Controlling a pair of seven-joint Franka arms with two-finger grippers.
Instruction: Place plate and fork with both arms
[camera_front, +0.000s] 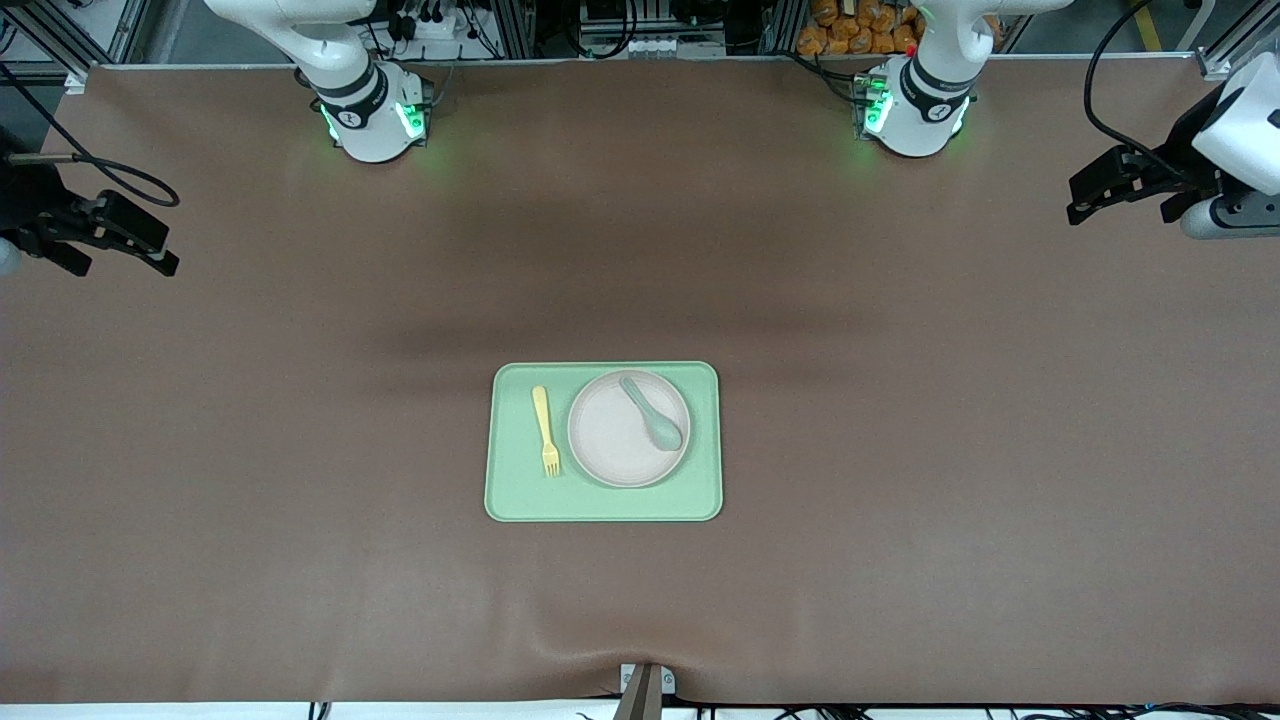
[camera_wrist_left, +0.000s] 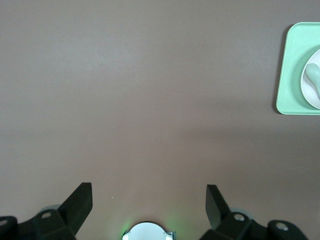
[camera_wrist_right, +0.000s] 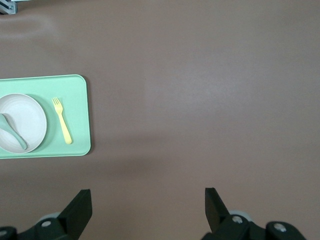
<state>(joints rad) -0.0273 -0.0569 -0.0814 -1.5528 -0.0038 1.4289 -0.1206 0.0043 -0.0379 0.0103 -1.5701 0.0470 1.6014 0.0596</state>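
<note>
Resting on a light-green tray (camera_front: 603, 500) at mid-counter, the round cream plate (camera_front: 615, 440) carries a grey-green spoon (camera_front: 655, 415), while the pale yellow fork (camera_front: 546, 430) lies on the tray just beside the plate, toward the right arm's end, tines pointing to the front camera. Both arms wait. The left gripper (camera_wrist_left: 149, 200) and right gripper (camera_wrist_right: 148, 205) hang over bare brown counter (camera_front: 900, 450), fingers spread and empty. The left wrist view cuts off most of the tray and plate.
</note>
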